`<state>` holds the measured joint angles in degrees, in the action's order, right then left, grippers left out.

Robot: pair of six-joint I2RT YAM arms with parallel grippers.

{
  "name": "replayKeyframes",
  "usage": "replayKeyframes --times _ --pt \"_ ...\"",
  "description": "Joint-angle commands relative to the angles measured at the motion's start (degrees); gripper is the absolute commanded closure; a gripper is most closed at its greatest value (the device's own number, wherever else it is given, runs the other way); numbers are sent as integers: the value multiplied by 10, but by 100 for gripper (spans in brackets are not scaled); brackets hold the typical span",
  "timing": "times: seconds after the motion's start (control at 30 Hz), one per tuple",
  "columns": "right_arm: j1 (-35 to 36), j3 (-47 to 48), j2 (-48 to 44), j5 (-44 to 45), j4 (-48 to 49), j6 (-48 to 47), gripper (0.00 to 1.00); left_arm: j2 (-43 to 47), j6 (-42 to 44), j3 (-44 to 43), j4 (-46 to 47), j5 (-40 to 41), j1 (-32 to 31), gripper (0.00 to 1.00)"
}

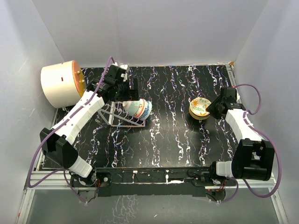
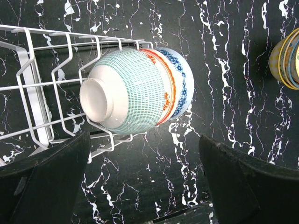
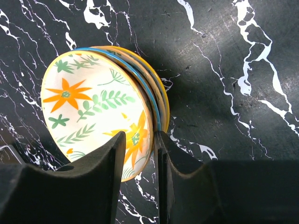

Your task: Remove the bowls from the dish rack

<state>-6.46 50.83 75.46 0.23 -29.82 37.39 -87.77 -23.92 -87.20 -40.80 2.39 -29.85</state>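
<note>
Black marbled table [image 1: 173,140]. Two bowls [image 2: 135,88] lie sideways in the dish rack [image 2: 42,88], left of centre, under the wide-apart left gripper [image 2: 145,137]. They are hard, slippery and breakable (grab the rim). The right gripper [image 3: 141,134] straddles the flower bowl [image 3: 88,107] rim; I cannot tell if it pinches.

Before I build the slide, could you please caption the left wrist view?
Open left gripper poised over nested bowls lying sideways in the white wire dish rack.

Left arm [image 1: 81,112] stretched forward, left hand [image 1: 126,94] spread wide — right hand [image 3: 140,135] narrowly parted
</note>
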Motion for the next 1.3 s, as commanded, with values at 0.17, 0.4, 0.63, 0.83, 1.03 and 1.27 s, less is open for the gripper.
replayKeyframes --times 0.17,0.4,0.63,0.83,1.03,1.27 --pt "-4 20 -44 10 -18 -2 66 10 -10 5 -3 -8 -4 3" --pt "-4 2 -52 9 -20 -4 82 12 -17 12 0 -19 -3 3" --pt "-4 -6 -35 -4 -4 -2 87 19 -15 14 -4 -17 -3 3" --pt "-4 -11 -21 -13 10 -1 88 29 -15 21 -7 -14 -3 3" --pt "-5 -5 -29 -21 11 2 87 32 -12 24 -9 -12 -3 3" --pt "-5 36 -64 -16 -3 0 80 24 -6 21 -7 -14 -4 3"
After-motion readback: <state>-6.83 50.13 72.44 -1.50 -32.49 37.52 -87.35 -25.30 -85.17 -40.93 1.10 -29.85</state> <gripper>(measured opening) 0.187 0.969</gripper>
